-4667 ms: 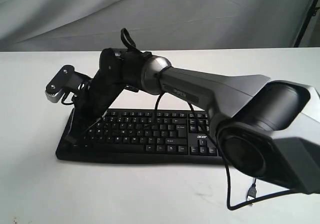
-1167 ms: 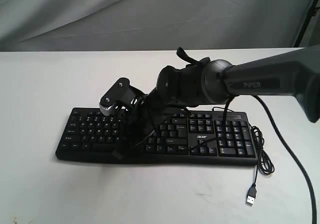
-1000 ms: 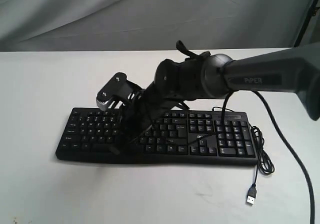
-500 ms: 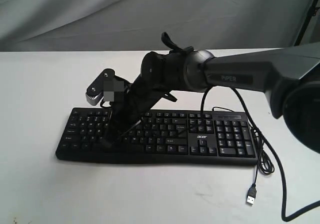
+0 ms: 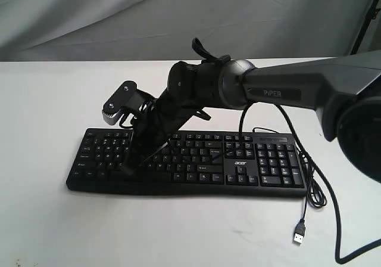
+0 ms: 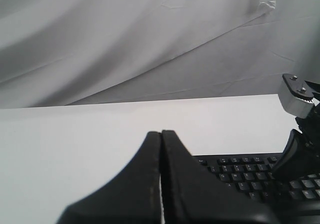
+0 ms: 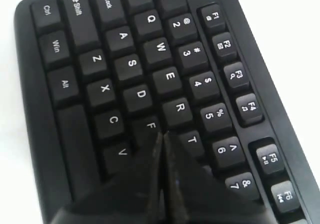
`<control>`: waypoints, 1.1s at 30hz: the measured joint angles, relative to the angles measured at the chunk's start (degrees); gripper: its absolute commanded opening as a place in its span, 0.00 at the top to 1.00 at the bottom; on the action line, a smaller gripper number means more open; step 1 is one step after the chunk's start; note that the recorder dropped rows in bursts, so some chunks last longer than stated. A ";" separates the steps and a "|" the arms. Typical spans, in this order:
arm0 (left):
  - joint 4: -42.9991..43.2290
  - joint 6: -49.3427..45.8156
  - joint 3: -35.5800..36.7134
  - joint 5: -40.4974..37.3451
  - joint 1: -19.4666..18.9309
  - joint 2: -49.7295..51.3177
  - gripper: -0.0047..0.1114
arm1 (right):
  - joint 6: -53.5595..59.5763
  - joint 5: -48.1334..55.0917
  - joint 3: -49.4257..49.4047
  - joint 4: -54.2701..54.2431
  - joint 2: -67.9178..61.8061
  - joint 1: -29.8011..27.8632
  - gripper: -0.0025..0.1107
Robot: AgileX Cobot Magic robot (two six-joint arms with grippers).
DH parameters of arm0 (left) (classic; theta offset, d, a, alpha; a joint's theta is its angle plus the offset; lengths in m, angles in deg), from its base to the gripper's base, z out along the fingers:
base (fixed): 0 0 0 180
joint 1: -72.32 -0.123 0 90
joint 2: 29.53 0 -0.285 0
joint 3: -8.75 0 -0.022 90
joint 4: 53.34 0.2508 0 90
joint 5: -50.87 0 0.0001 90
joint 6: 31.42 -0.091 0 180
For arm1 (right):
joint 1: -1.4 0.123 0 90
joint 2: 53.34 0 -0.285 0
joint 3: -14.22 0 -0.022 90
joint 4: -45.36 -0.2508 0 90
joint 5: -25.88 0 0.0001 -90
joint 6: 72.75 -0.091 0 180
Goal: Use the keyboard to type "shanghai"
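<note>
Keyboard [image 5: 196, 163] front and centre, lying flat on the white table [image 5: 41, 106] across the lower middle of the exterior frame, number pad toward the right and the little acer logo just left of it. Its cable [image 5: 311, 186] loops off the right end, and the plug [image 5: 299, 233] rests loose on the table at lower right.

And here's the right arm [image 5: 286, 91], sweeping in from the right edge and reaching clean across to the left half of the keys. Right end effector [image 5: 127, 170] points steeply down, its tip right at the key surface (contact or a hair above, I can't tell from here). A silver-faced block [image 5: 116, 103] juts from the wrist, up and left of the tip.

Wrist view now: right end effector [image 7: 161, 136] has its two fingers pressed together into a single point, nothing between them, sitting just beside the F, R and T keys of the keyboard [image 7: 131, 64].

Left end effector [image 6: 161, 134] is likewise pinched together with nothing held, over bare table, the keyboard [image 6: 240, 176] off beyond it. Grey cloth [image 5: 178, 16] hangs behind it all.
</note>
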 measured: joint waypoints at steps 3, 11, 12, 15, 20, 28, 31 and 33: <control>0.00 0.00 0.00 0.00 0.00 0.00 0.96 | 0.00 -0.15 0.00 0.25 0.00 0.00 0.98; 0.00 0.00 0.00 0.00 0.00 0.00 0.96 | 0.00 -0.31 0.00 0.49 0.00 0.00 0.98; 0.00 0.00 0.00 0.00 0.00 0.00 0.96 | 0.00 -0.31 0.00 0.49 0.00 0.00 0.98; 0.00 0.00 0.00 0.00 0.00 0.00 0.96 | 0.00 -0.31 0.00 0.49 -0.10 0.00 0.98; 0.00 0.00 0.00 0.00 0.00 0.00 0.96 | 0.00 -0.31 0.00 0.34 -1.07 0.00 0.98; 0.00 0.00 0.00 0.00 0.00 0.00 0.96 | 0.00 -0.10 0.11 1.17 0.29 0.00 0.98; 0.00 0.00 0.00 0.00 0.00 0.00 0.96 | 0.00 -0.08 0.11 1.48 1.61 0.00 0.98; 0.00 0.00 0.00 0.00 0.00 0.00 0.96 | -0.29 0.48 0.11 1.60 1.88 -0.14 0.98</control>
